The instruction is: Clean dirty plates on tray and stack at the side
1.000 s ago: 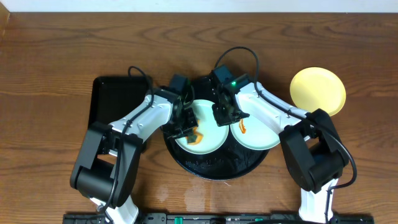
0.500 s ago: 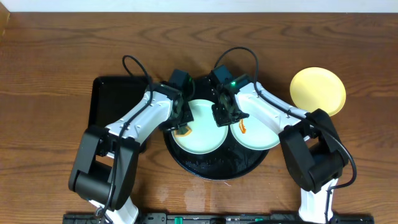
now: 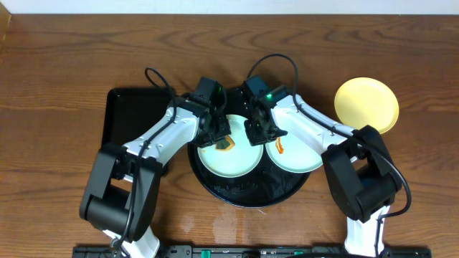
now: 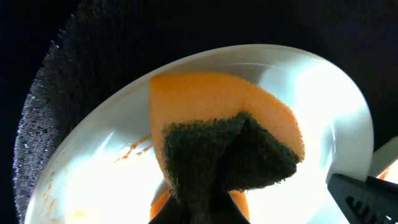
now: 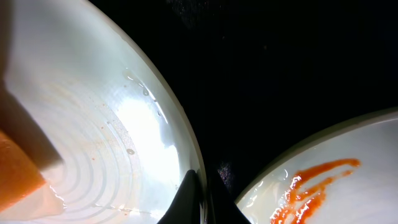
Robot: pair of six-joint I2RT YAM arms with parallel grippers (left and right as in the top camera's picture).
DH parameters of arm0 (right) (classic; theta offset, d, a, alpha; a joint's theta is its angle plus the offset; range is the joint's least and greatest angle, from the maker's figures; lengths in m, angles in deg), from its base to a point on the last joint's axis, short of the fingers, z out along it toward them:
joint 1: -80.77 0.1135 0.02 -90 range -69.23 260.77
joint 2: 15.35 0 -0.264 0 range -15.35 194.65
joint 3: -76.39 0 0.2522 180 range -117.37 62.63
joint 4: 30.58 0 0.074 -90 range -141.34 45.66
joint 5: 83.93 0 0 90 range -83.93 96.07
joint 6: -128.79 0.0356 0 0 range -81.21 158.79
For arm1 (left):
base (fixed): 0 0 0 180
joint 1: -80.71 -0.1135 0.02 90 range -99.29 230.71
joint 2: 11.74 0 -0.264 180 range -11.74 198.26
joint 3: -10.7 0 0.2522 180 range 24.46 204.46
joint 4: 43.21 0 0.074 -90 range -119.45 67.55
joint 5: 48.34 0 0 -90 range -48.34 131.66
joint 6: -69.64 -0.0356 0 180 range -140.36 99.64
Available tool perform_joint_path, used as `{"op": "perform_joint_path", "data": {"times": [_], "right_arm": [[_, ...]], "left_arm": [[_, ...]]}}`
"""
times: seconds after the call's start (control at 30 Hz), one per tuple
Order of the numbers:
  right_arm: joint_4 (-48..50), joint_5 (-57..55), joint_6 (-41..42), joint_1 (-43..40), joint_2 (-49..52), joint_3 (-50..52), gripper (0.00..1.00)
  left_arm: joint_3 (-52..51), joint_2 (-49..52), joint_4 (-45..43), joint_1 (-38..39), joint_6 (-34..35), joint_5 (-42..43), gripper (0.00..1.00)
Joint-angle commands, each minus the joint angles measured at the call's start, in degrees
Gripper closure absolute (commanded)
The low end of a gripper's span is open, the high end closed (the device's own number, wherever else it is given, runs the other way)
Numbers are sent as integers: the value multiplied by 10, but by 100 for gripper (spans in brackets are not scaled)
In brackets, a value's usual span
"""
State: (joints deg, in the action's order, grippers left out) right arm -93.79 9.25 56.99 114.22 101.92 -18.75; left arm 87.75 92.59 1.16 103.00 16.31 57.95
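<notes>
Plates (image 3: 233, 161): two mint on one tray (image 3: 247, 193), one yellow (image 3: 366, 104) aside — left gripper (image 3: 219, 138) clamps a sponge (image 4: 217, 118), right gripper (image 5: 198, 186) pinches a rim.

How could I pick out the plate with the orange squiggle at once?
Find the big round black tray mid-table. Two pale green plates lie on it side by side; yours is the right-hand plate. The left-hand plate has a sponge on it, while this one bears a bold orange streak.
</notes>
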Motion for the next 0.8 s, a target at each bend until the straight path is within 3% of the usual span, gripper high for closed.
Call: {"op": "perform_joint_path", "data": {"times": [0.0, 0.1, 0.27, 0.37, 0.77], "right_arm": [[-2, -23, -8, -2, 10, -4, 99], [-3, -23, -9, -2, 10, -4, 99], [-6, -23, -9, -2, 10, -4, 99], [-6, -23, -9, -2, 10, -4, 99], [-12, -23, -3, 1, -3, -33, 99]], "left_arm": [[-5, 34, 1, -3, 5, 8, 92], [-5, 53, 12, -3, 5, -37, 93], [-2, 40, 103, -3, 5, -228, 92], [6, 23, 134, -3, 6, -282, 93], [23, -179, 163, -11, 5, -275, 93]]}}
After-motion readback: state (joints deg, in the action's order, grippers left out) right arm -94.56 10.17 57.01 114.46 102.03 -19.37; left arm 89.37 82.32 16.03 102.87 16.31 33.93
